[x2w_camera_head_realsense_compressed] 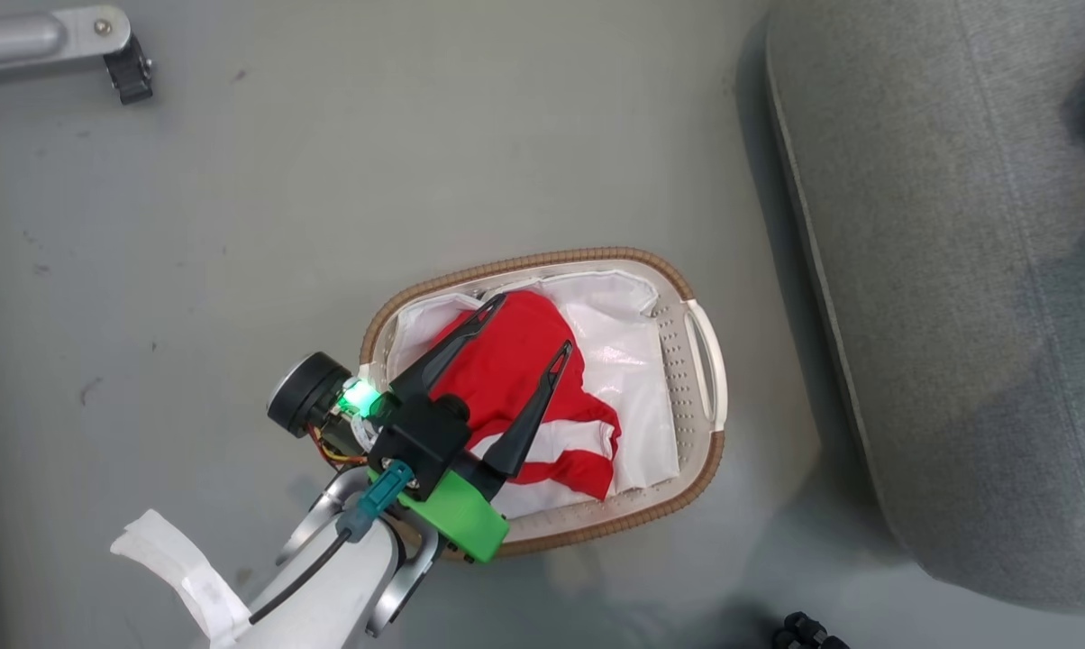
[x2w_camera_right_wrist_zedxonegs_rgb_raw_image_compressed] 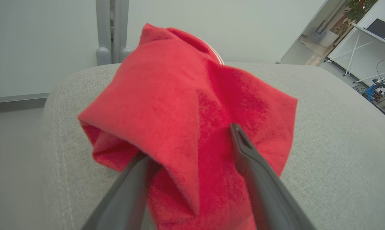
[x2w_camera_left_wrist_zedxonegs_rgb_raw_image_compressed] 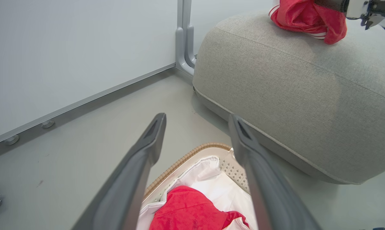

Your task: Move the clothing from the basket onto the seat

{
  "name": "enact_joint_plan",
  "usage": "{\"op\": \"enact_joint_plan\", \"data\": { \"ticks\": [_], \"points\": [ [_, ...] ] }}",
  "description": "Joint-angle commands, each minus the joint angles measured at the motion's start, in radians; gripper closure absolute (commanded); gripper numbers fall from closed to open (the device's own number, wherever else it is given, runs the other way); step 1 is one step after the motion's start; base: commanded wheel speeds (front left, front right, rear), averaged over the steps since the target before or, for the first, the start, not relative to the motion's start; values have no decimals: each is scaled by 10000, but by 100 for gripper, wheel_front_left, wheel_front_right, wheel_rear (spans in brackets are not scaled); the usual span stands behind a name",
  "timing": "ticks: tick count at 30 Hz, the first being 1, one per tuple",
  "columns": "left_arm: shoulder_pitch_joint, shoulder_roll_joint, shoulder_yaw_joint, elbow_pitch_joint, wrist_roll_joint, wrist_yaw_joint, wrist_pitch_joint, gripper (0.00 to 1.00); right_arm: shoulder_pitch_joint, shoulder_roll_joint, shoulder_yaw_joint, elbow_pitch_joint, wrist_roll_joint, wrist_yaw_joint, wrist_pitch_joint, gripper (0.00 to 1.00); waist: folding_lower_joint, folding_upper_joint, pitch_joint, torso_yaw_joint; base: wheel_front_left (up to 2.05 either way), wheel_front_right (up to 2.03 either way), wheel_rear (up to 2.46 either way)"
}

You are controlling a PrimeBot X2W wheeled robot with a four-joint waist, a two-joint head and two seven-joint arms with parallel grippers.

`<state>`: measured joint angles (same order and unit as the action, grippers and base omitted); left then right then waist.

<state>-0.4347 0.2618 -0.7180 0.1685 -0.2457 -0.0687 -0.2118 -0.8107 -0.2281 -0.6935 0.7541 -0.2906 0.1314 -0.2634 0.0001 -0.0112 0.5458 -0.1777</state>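
**Soft jerseys, easy to pinch**

The left hand [x2w_camera_head_realsense_compressed: 532,324] hangs open over the basket [x2w_camera_head_realsense_compressed: 678,361], where a limp, light red jersey [x2w_camera_head_realsense_compressed: 506,370] lies. Its bunched crown looks best for a pinch. The right hand [x2w_camera_right_wrist_zedxonegs_rgb_raw_image_compressed: 187,142], fingers spread, straddles another jersey [x2w_camera_right_wrist_zedxonegs_rgb_raw_image_compressed: 167,95] on the seat [x2w_camera_right_wrist_zedxonegs_rgb_raw_image_compressed: 333,127].

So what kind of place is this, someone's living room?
More likely a lab or test room furnished to look homely. The floor is bare grey, the wall panels are plain white, and beyond the grey seat stands a trestle table carrying a laptop, with other equipment nearby.
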Motion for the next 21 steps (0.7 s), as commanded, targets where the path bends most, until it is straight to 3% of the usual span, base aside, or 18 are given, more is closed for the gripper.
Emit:
{"op": "enact_joint_plan", "data": {
  "ticks": [1,13,21],
  "points": [
    [168,-13,24,46,-87,59,-62,0,348,36,143,-109,157,-14,-21,0,-1,112,-285,-148,0,0,0],
    [541,-328,604,608,-867,231,-465,0,2256,332,1742,-875,941,-14,-20,0,-1,112,-1768,-369,0,0,0],
    [1014,-538,1457,919,-1275,408,-540,0,2454,121,2887,-1012,1084,-14,-20,0,-1,112,-2817,-212,0,0,0]
  ]
}}
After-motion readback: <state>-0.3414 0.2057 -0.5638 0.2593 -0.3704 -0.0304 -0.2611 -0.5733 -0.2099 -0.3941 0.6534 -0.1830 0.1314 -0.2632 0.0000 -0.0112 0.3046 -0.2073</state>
